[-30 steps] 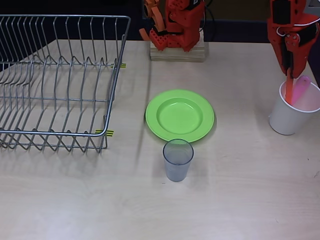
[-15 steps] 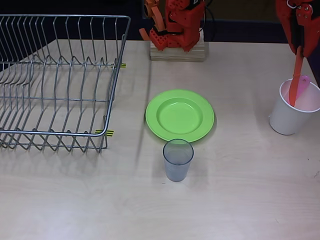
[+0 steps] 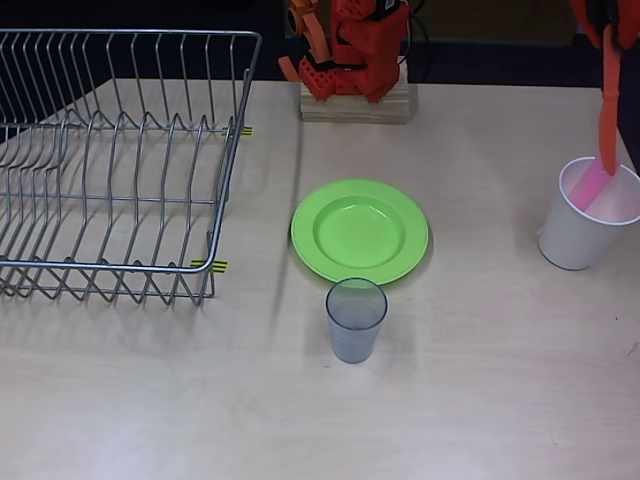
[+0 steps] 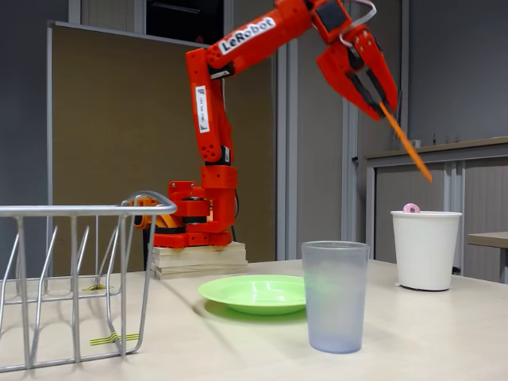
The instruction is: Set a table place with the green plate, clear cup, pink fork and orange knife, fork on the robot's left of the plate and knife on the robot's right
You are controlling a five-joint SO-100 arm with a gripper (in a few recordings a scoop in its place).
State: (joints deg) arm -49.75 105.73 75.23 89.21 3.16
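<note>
Tabletop (image 3: 480, 400) of pale wood grain

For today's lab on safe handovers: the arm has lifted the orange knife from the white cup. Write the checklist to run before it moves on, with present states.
1. Pincer shut on the orange knife: ok.
2. Knife tip clear of the white cup rim, by the fixed view: ok.
3. Pink fork left inside the white cup: ok.
4. Green plate flat on the table: ok.
5. Bare table beside the plate on the white cup's side: ok.
6. Clear cup upright, close to the plate; touching it: cannot tell.
</note>
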